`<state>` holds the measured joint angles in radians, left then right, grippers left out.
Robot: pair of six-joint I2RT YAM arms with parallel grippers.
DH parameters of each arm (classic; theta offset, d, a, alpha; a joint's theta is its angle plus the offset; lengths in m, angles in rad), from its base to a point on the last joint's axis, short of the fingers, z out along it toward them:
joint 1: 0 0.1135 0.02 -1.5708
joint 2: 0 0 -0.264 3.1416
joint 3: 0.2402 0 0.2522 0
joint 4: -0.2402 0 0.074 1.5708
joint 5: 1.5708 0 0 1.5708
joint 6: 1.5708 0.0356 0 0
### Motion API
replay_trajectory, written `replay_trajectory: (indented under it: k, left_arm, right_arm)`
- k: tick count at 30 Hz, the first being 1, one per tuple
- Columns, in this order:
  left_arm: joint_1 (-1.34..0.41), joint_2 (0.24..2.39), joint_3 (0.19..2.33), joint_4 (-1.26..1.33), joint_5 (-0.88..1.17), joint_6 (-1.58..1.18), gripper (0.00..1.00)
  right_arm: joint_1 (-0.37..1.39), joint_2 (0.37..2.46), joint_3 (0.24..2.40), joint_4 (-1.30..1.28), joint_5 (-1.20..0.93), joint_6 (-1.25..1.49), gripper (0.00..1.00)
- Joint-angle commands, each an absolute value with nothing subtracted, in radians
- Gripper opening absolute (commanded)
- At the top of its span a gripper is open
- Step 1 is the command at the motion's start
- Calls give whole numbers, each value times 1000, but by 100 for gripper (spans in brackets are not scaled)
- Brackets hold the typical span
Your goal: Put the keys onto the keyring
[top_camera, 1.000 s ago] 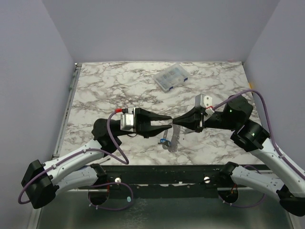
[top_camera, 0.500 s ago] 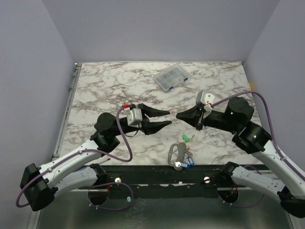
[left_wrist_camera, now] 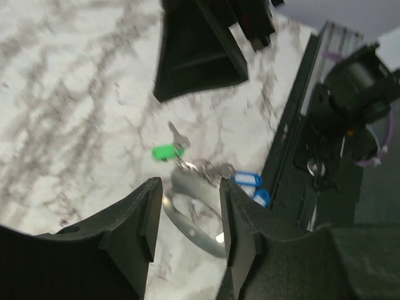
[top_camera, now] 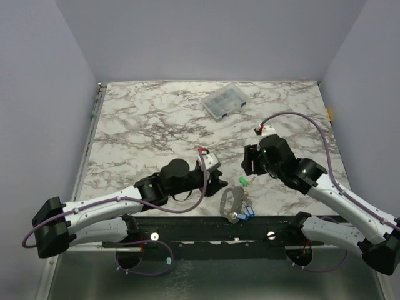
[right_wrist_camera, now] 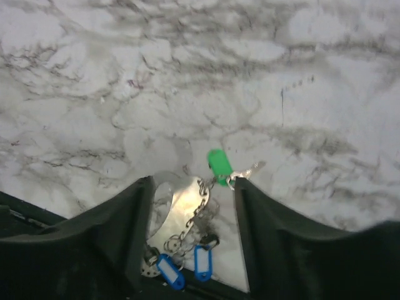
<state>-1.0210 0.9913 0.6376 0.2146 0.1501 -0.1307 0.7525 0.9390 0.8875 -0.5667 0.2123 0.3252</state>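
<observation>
Since a second ago both arms have pulled apart from their tip-to-tip meeting above the table, and the keyring that dangled beneath them then now lies on the marble. At the left, the left gripper (top_camera: pixel 220 180) hangs above the table (top_camera: pixel 137 125), pointing right. Its wrist view shows the jaws parted partway with nothing between them, the marble and the loop visible through the gap. Farther back, well apart from everything else, the clear compartment box (top_camera: pixel 225 101) rests near the far edge. Just right of the left gripper the keyring (top_camera: pixel 229 199), a pale grey loop, lies flat by the table's near edge, free of both grippers. Small metal pieces lie along the loop's right side. The green key (top_camera: pixel 244 182) lies at their far end, just beyond the loop, and the two blue keys (top_camera: pixel 249 214) lie side by side at their near end, right at the table's edge. Whether each key is threaded on the ring itself cannot be told. Above the green key hangs the right gripper (top_camera: pixel 247 167), slanting down to the left. Its jaws likewise stand open and hold nothing, with the loop and keys framed between its fingers in the right wrist view.
</observation>
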Motion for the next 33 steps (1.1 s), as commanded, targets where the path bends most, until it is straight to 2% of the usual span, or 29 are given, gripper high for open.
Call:
replay_trajectory:
  k: [1, 2, 5, 9, 11, 13, 16, 23, 31, 33]
  left_arm:
    - [-1173, 1101, 662, 38, -86, -136, 50]
    - [-1209, 1129, 667, 33, -114, -141, 53]
    - [-1304, 1219, 699, 22, -206, -147, 69]
    - [-1378, 1369, 798, 2, -292, -202, 78]
    - [-1392, 1440, 837, -15, -331, -248, 78]
    - [-1405, 1505, 874, -17, -349, -250, 72]
    - [-1413, 1588, 917, -22, -353, -211, 69]
    - [-1415, 1690, 1004, -68, -396, -351, 69]
    - [-1427, 1783, 1052, -91, -400, -369, 71]
    - [-1431, 1805, 1063, -95, -410, -352, 68]
  right_arm:
    - [755, 957, 869, -794, 330, 618, 72]
    - [755, 943, 853, -800, 342, 651, 76]
    - [753, 898, 823, -827, 428, 738, 79]
    - [753, 891, 825, -933, 555, 883, 79]
    - [754, 904, 825, -1001, 599, 979, 79]
    - [754, 907, 825, -1057, 637, 1053, 79]
    - [754, 856, 816, -1076, 661, 1106, 79]
    - [754, 700, 741, -970, 628, 1066, 79]
    - [753, 713, 731, -936, 620, 1037, 79]
    - [754, 715, 735, -939, 623, 1033, 79]
